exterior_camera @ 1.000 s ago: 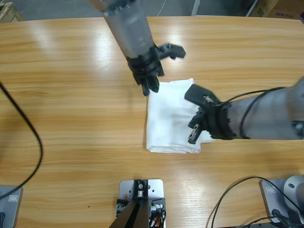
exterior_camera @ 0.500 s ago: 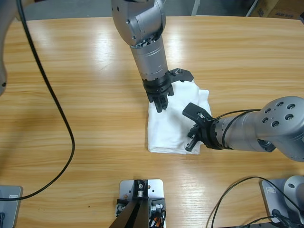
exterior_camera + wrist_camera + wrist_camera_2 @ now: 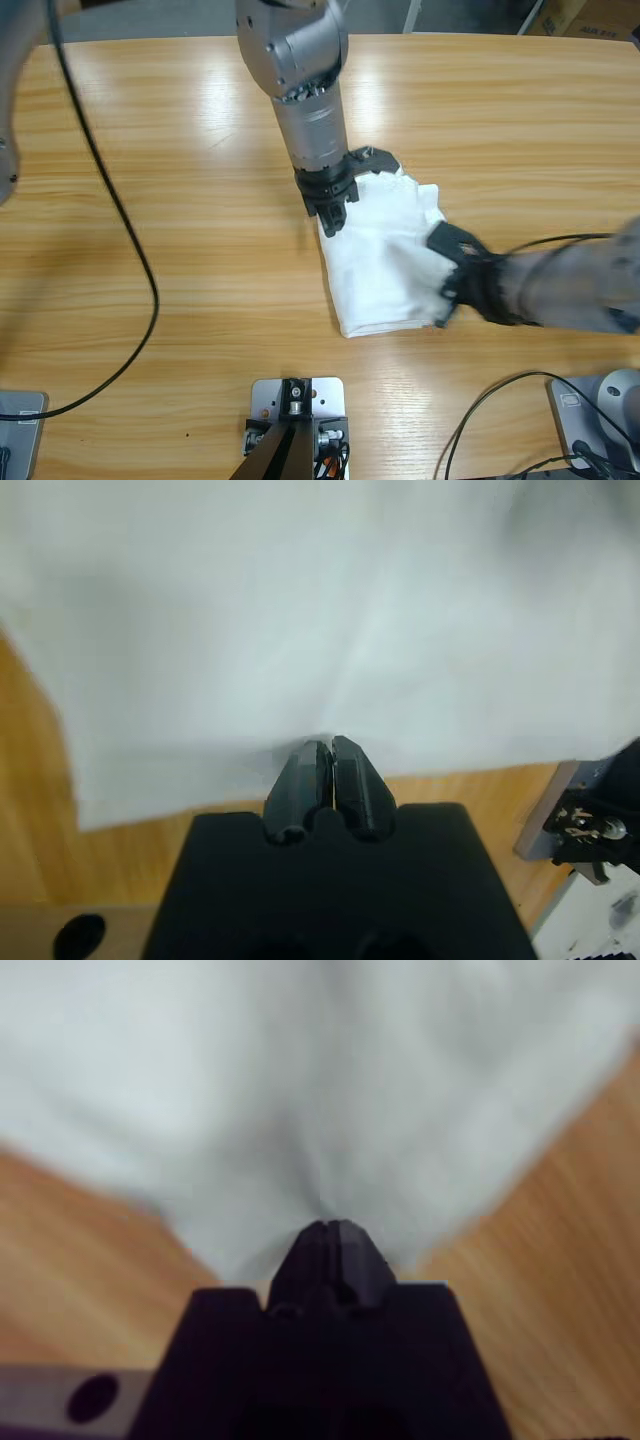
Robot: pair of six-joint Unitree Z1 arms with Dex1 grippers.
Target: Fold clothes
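Note:
The clothes (image 3: 385, 255) are a white shirt folded into a compact bundle at the middle of the wooden table (image 3: 150, 150). The arm reaching down from the top is my left one. Its gripper (image 3: 330, 215) is shut on the bundle's upper left corner. In the left wrist view the jaws (image 3: 332, 748) pinch the shirt's (image 3: 320, 610) edge. My right gripper (image 3: 447, 285) comes in from the right and is shut on the bundle's right edge. The right wrist view shows its closed gripper (image 3: 330, 1232) biting into the white fabric (image 3: 320, 1080).
A black cable (image 3: 120, 230) loops over the table's left part. Another cable (image 3: 490, 400) lies near the front right corner. Bare wood surrounds the bundle. The table's far edge (image 3: 480, 36) runs along the top.
My right gripper has pulled to the right, dragging the bundle's lower part with it and skewing it. The left gripper stayed near the upper left corner.

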